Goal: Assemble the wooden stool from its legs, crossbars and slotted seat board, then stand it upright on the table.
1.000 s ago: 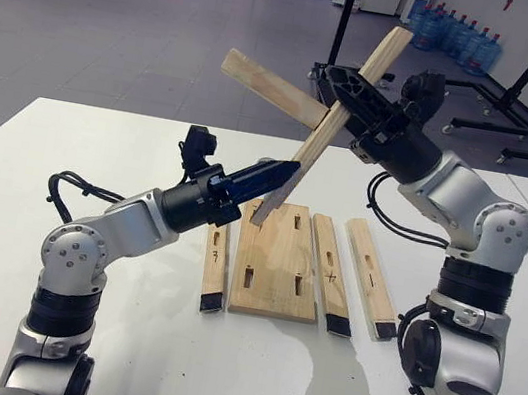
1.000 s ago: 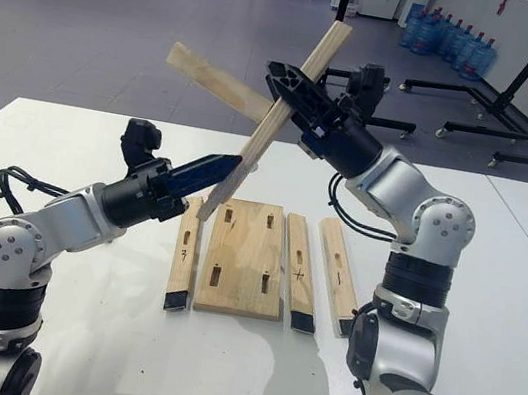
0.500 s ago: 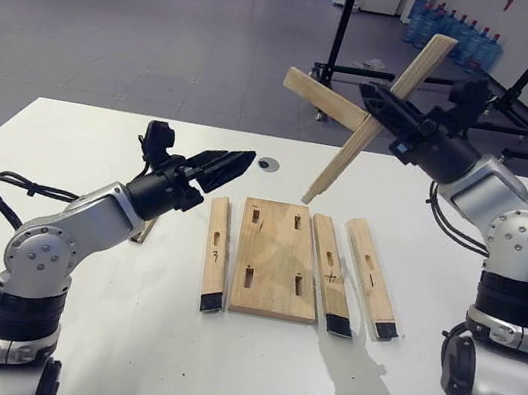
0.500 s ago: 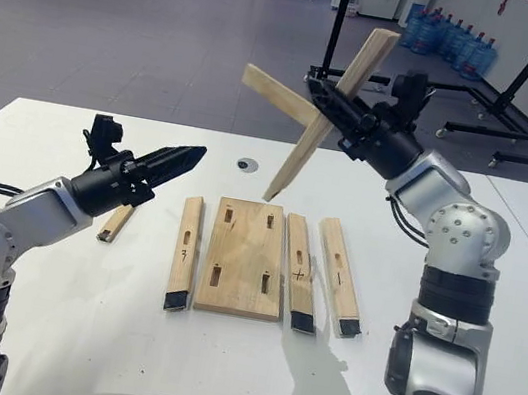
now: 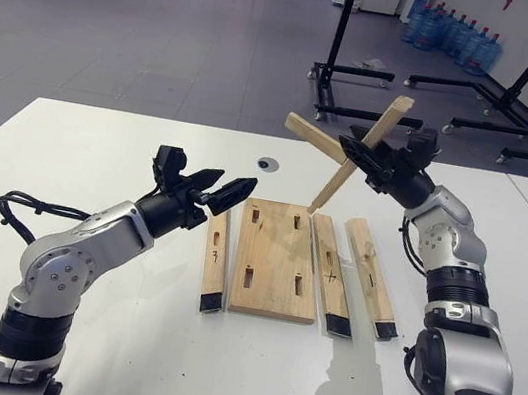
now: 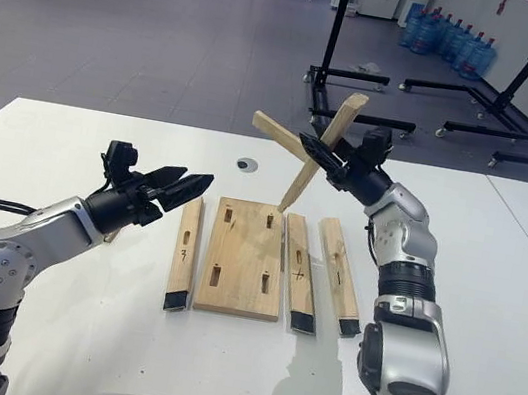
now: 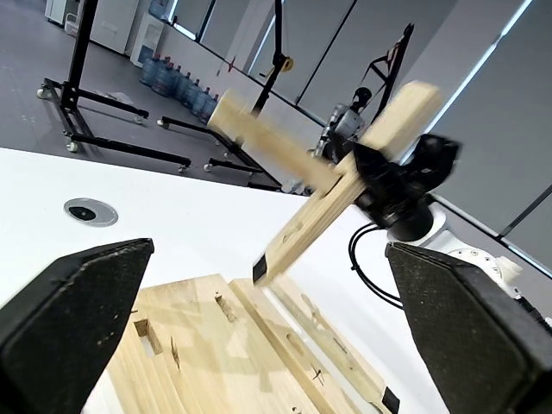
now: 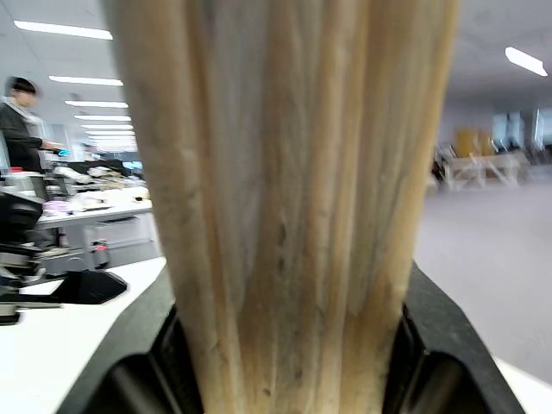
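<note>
My right gripper (image 5: 355,152) is shut on a wooden leg with a crossbar (image 5: 317,136) set through it, forming a cross. It holds the leg (image 5: 366,148) tilted in the air, with the lower end just above the far edge of the slotted seat board (image 5: 279,258). The leg's wood (image 8: 285,216) sits close between the dark fingers (image 8: 138,371). My left gripper (image 5: 237,180) is open, high over the table beside the far end of the left loose leg (image 5: 217,256). Its fingers (image 7: 69,302) frame the held cross (image 7: 345,185).
Two more loose legs (image 5: 330,275) (image 5: 372,277) lie right of the board. A round grommet hole (image 5: 267,165) sits in the white table (image 5: 100,150) behind the board. Metal stands and water bottles are on the floor beyond the table.
My right arm has carried the cross down and to the right, its lower end now near the board's far edge. My left gripper let go near the leg's end, opened and drew back left.
</note>
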